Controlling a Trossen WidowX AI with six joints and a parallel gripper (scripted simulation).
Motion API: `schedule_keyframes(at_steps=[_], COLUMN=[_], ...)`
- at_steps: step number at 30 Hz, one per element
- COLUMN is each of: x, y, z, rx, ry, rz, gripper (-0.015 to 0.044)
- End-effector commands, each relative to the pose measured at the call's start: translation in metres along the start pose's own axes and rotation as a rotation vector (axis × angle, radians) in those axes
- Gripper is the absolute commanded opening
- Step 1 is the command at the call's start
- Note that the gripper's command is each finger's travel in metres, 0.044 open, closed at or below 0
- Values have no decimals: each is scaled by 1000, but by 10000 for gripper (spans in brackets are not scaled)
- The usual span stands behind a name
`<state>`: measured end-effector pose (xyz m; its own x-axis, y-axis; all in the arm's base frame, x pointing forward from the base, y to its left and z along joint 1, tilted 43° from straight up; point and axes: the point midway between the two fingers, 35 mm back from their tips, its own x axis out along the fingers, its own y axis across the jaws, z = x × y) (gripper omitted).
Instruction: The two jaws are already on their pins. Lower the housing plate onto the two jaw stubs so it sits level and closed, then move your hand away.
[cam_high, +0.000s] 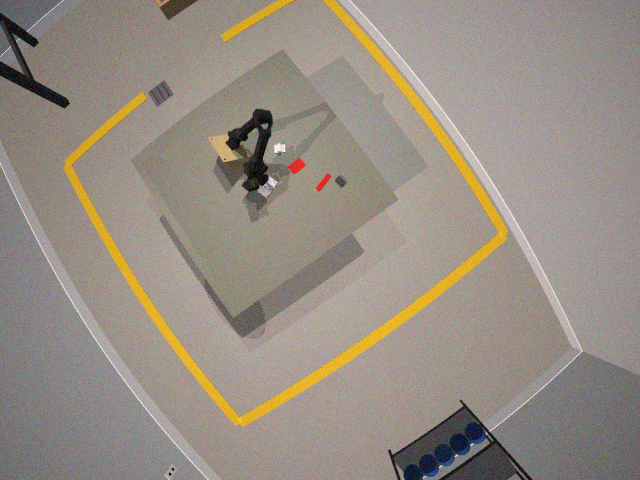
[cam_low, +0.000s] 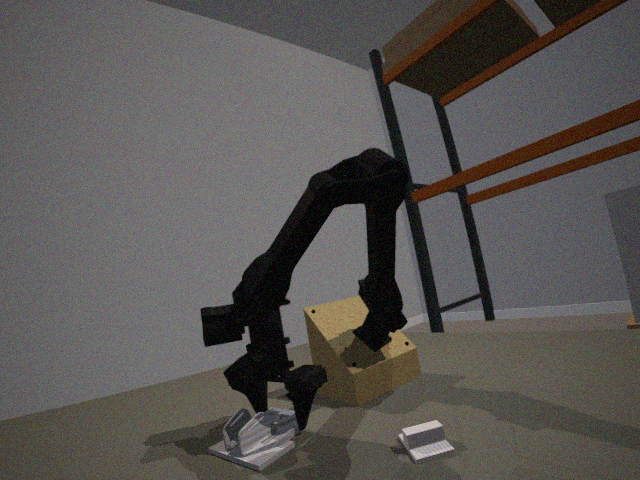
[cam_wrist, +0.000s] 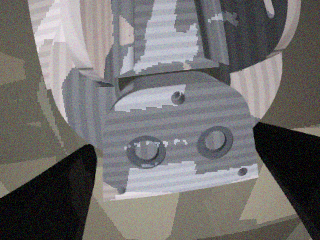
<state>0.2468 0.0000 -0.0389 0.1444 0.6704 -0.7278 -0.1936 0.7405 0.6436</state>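
Note:
The grey housing plate (cam_wrist: 172, 117) fills the middle of the wrist view, with a pin end showing in each of its two round holes. It looks about flat, but I cannot tell whether it is fully level or closed. Curved jaw parts (cam_low: 237, 426) stand up on the white base (cam_low: 258, 460), which also shows in the top view (cam_high: 267, 187). The jaw stubs are hidden under the plate. My gripper (cam_low: 281, 420) (cam_wrist: 175, 140) is open and points down, one finger on each side of the plate, with a gap to it on both sides.
A wooden wedge block (cam_high: 219, 146) (cam_low: 330, 321) stands behind the gripper, by the arm's base. A small white stepped block (cam_high: 279, 148) (cam_low: 426, 443) lies to one side. A red block (cam_high: 296, 165), a red bar (cam_high: 323, 182) and a dark block (cam_high: 340, 181) lie farther out.

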Motion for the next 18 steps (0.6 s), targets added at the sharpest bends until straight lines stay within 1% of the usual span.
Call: schedule_keyframes(at_steps=[1, 3, 5, 9, 11, 17, 18], x=[0, -6, -19, -59, -74, -76, -67], y=[0, -1, -2, -3, -2, -1, -3], z=[0, 1, 2, 1, 0, 0, 0], rx=[0, 1, 2, 5, 6, 6, 18], ry=[0, 0, 1, 2, 2, 2, 2], rz=[0, -2, -5, -6, -4, -4, 1], gripper=[440, 440, 440, 440, 440, 440, 440])
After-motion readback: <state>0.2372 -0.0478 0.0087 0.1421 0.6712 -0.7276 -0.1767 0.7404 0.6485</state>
